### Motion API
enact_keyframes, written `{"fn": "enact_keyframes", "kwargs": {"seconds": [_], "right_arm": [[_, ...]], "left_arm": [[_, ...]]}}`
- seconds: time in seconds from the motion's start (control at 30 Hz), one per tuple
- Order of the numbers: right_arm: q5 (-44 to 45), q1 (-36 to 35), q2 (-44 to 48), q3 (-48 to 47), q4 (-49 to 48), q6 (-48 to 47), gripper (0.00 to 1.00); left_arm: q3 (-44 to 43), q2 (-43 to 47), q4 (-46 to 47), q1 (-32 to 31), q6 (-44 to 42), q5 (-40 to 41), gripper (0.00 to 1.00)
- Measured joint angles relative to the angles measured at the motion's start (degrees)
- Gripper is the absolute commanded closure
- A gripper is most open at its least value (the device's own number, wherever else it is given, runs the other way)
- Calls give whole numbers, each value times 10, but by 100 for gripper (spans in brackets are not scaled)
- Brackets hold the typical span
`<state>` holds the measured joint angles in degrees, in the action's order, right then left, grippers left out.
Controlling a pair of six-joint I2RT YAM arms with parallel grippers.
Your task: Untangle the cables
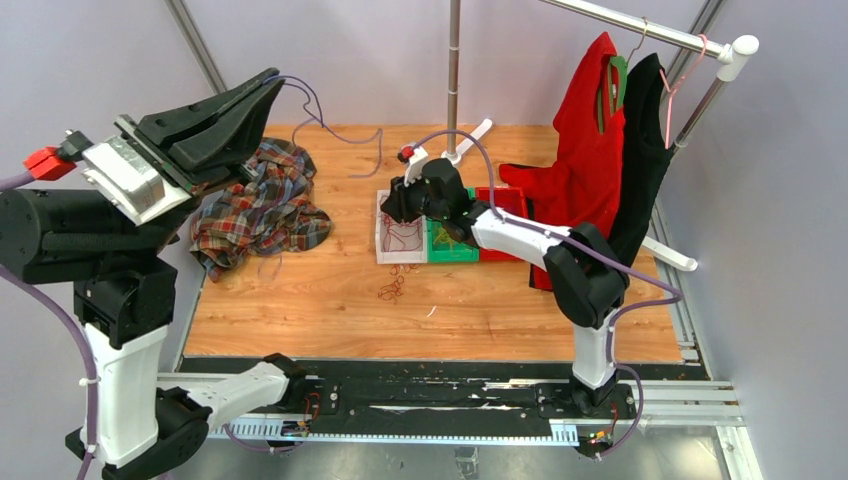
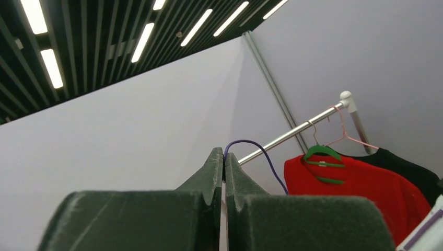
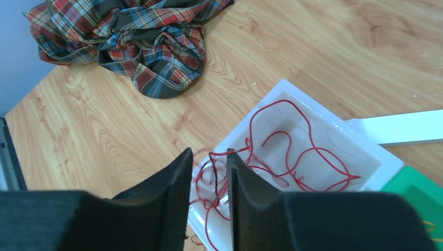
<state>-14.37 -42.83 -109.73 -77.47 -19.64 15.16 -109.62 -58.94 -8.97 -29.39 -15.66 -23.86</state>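
My left gripper [image 1: 272,82] is raised high at the left and shut on a thin purple cable [image 1: 340,135], which arcs down toward the table. In the left wrist view the jaws [image 2: 225,157] pinch that purple cable [image 2: 261,150] at their tips. My right gripper [image 1: 392,210] hovers open over a white bin [image 1: 381,225] that holds dark red cables [image 1: 402,238]. In the right wrist view the fingers [image 3: 209,157] stand slightly apart above the red cables [image 3: 292,157], and one strand hangs between them, touching the right fingertip. Yellow cables [image 1: 452,240] lie in a green bin. A small red bunch [image 1: 392,288] lies on the table.
A crumpled plaid shirt [image 1: 260,205] lies at the left of the wooden table. A red bin [image 1: 500,200] stands to the right of the green bin [image 1: 440,255]. A clothes rack [image 1: 640,30] at the back right carries a red garment [image 1: 585,150] and a black garment [image 1: 645,140]; its pole [image 1: 455,80] stands behind the bins.
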Motion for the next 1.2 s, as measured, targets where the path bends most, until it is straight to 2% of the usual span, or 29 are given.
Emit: {"fn": "enact_keyframes", "kwargs": {"seconds": [0.07,0.17,0.2,0.7,0.93,1.1,1.2], "right_arm": [[-7,0,-16,-25,20,-3,54],[-11,0,-19,-40,36,-7,35],[-11,0,-17,-41,37,-11,33],[26,0,71,-21,111,-64,29],[108,32,202,77,123,-73,30],[168,85,301,143,124,-70,30],[212,92,343,170,128,-71,30]], "left_arm": [[7,1,-3,0,1,-9,100],[18,1,-13,0,0,-23,100],[20,1,-17,0,0,-27,100],[22,-11,-45,0,7,-77,100],[46,-39,-43,0,15,-93,100],[72,-87,-26,-6,26,-99,99],[86,-126,-16,-19,28,-100,100]]}}
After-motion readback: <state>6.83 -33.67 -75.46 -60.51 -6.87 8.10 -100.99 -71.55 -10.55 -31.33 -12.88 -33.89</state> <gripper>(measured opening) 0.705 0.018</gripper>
